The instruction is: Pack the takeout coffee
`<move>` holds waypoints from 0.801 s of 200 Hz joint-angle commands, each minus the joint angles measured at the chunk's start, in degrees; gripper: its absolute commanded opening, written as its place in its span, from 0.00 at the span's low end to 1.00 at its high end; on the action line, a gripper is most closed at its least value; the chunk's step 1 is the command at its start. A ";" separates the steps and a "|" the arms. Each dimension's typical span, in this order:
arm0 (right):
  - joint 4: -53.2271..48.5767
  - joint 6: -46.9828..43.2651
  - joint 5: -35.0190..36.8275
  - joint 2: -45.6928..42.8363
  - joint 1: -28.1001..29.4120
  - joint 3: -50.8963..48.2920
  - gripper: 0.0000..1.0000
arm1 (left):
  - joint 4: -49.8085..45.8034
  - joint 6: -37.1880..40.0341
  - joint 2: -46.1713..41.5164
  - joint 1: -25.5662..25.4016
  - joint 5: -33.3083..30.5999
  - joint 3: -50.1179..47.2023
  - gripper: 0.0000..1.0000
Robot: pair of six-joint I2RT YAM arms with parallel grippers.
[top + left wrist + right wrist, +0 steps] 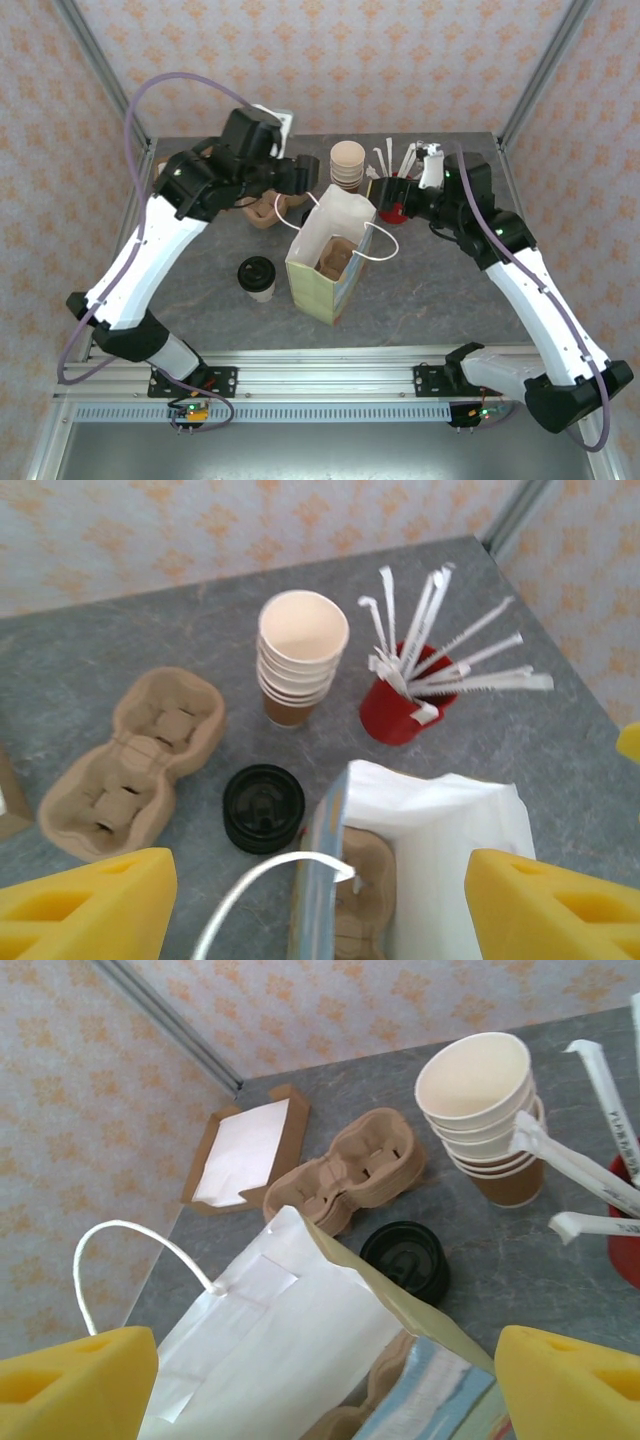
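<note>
Coffee cup (258,278) stands upright on the table (400,300), just left of the paper bag (330,255), small gap betw. them, outside the bag.

Left gripper (320,880): hangs over the bag's left rim, jaws spread wide, nothing held. One white bag handle (262,885) loops up through the gap betw. the yellow fingers (85,905); can't see it touch either. Cup lid sits just beyond this gripper, at the bag's left edge, apart from both fingers.

Right gripper (325,1360): over the bag from the opposite side, jaws likewise wide, grips nothing. Bag's white inner wall lies betw. its fingers (570,1380). Cup lid shows past the bag's far rim, well clear of the fingers.

Cup look: small, round black plastic lid w/ raised rim and sunken centre.

View diffs:
- Top ext.: gives the cup's side, a short light-coloured wall under the lid.
- Left wrist: lid from above; brown pulp carrier (365,890) down inside the bag; 2nd carrier (130,765) on the table left of the bag; stack of lidless cups (303,655) and red cup of stirrers (405,705) behind the bag.
- Right wrist: adds a flat brown tray w/ white sheet (245,1145), beyond the 2nd carrier as seen from the bag.
</note>
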 commanded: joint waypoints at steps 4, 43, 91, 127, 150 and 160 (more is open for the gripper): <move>-0.06 -2.36 -2.20 1.56 2.29 3.24 0.88 | -1.69 0.09 -4.20 4.71 0.25 -1.63 0.76; -3.28 -6.19 1.50 4.04 6.82 6.75 0.89 | -3.75 -2.54 -10.20 12.58 0.16 -8.82 0.76; -4.06 -7.36 5.49 2.48 6.88 5.08 0.89 | -5.87 -4.34 -19.38 22.53 2.92 -26.96 0.75; -3.37 -7.84 5.71 2.41 6.88 3.77 0.89 | -7.51 -5.69 -23.99 26.15 3.37 -39.41 0.76; -3.08 -8.24 5.42 2.38 6.86 3.21 0.89 | -7.06 -6.32 -23.79 25.93 10.54 -44.93 0.76; -2.79 -8.33 5.69 2.30 6.92 2.79 0.89 | -7.55 -6.77 -23.11 24.21 11.01 -46.04 0.76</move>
